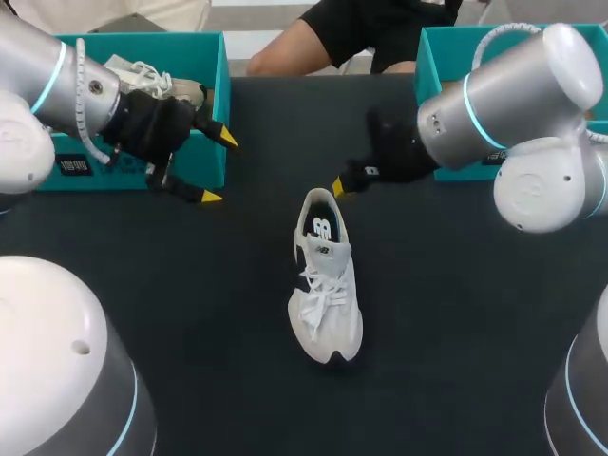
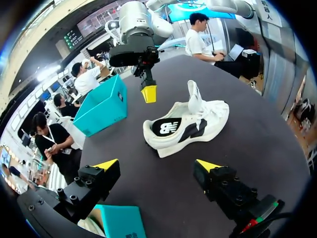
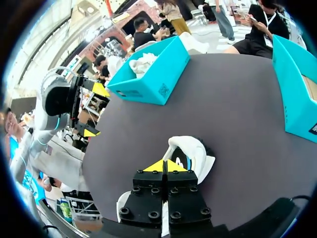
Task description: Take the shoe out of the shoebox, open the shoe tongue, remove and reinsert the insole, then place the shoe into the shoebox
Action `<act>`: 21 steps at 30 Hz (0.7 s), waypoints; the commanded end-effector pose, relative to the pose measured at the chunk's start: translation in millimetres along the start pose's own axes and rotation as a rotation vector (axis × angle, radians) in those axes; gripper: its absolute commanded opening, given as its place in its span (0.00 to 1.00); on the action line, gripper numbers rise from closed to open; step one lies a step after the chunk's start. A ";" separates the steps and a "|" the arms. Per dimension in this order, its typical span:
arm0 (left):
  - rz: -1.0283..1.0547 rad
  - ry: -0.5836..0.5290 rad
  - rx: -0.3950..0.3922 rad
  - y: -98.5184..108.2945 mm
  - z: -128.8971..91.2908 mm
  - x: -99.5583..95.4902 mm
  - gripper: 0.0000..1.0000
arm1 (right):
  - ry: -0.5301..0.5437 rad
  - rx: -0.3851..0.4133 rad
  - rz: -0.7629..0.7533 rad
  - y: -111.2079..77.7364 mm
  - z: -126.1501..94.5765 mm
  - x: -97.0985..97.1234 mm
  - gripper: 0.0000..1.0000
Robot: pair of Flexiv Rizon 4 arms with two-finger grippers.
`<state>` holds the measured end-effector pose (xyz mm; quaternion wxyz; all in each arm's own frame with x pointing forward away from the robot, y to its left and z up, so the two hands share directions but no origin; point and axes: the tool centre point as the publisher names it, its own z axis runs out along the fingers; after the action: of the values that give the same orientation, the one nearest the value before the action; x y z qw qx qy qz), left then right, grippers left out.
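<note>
A white shoe lies upright in the middle of the dark table, heel toward the far side, its printed insole showing in the opening. In the left wrist view the shoe has its tongue standing up. My right gripper is shut with nothing in it, just off the heel; its joined tips sit right behind the heel. My left gripper hangs open in front of the left shoebox, well left of the shoe, and the wide-apart fingers hold nothing.
The teal left shoebox holds another white shoe. A second teal shoebox stands at the far right, beside my right arm. Bare dark table surrounds the shoe on the near side.
</note>
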<state>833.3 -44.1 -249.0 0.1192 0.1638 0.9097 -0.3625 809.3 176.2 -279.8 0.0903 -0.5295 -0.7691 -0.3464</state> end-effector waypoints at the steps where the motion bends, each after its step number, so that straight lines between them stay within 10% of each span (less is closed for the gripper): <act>1: -0.001 0.005 -0.033 -1.8 -30.7 -2.0 1.00 | -0.144 -0.032 0.037 -3.6 10.2 -0.4 0.00; 21: -0.001 -0.014 -0.052 -0.8 -40.7 -4.2 1.00 | -0.552 0.003 0.109 -6.8 16.0 -7.5 0.00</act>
<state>834.1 -17.1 -218.3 0.1292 0.1582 0.9174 -0.3416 808.9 174.1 -304.2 -0.0293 -0.6212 -0.7419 -0.2507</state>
